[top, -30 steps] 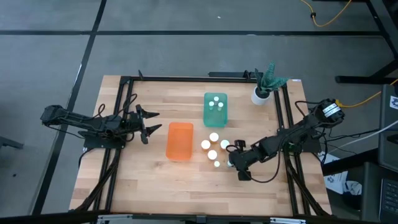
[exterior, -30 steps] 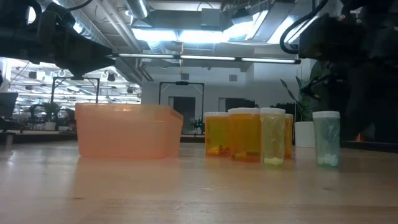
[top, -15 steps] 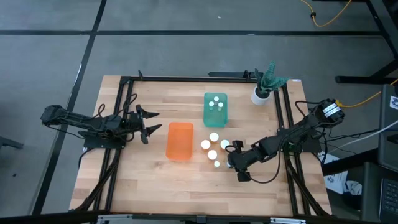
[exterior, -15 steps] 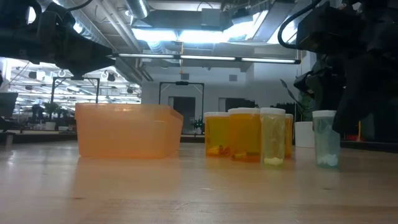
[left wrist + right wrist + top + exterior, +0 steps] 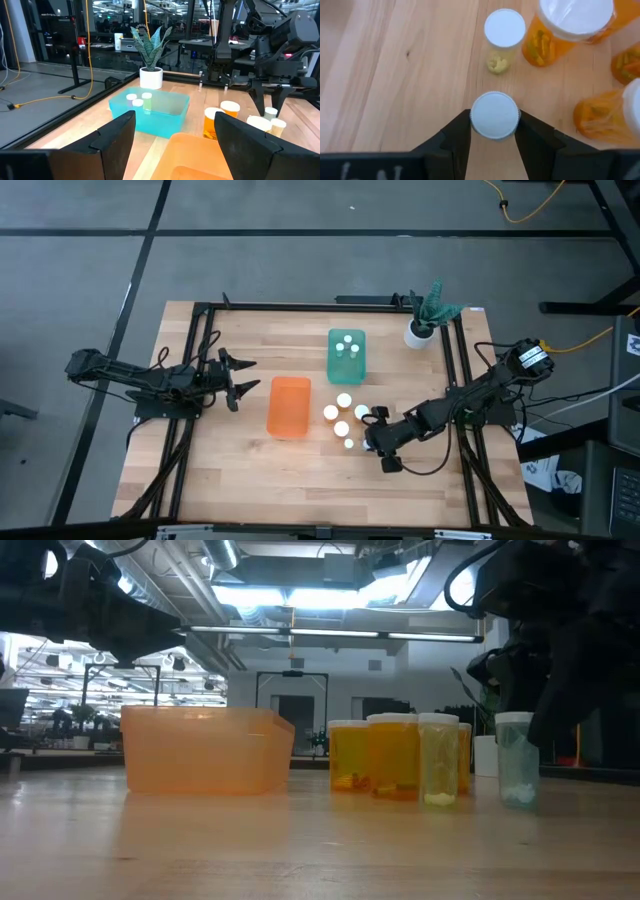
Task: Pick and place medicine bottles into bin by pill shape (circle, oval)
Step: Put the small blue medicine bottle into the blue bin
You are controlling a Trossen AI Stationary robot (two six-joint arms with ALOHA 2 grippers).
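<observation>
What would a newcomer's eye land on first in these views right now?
Probably the right gripper near the table's front right, shut on a white-capped green-tinted bottle, lifted slightly beside the cluster of orange bottles. Next, the two bins at mid-table: the teal bin holding three bottles, and the orange bin nearer the idle left gripper, which is open.

From above, the medicine bottles [image 5: 343,400] show only as white caps, too small to tell any pill shape. In the low view the orange bin [image 5: 205,749] hides the teal bin entirely, and the clustered orange bottles overlap, so their count is unclear there. The low view shows the side of the white-capped bottle [image 5: 494,114] in the right gripper, with white pills at its bottom. The farthest orange bottle [image 5: 577,20] is cut off by the right wrist picture's edge.
</observation>
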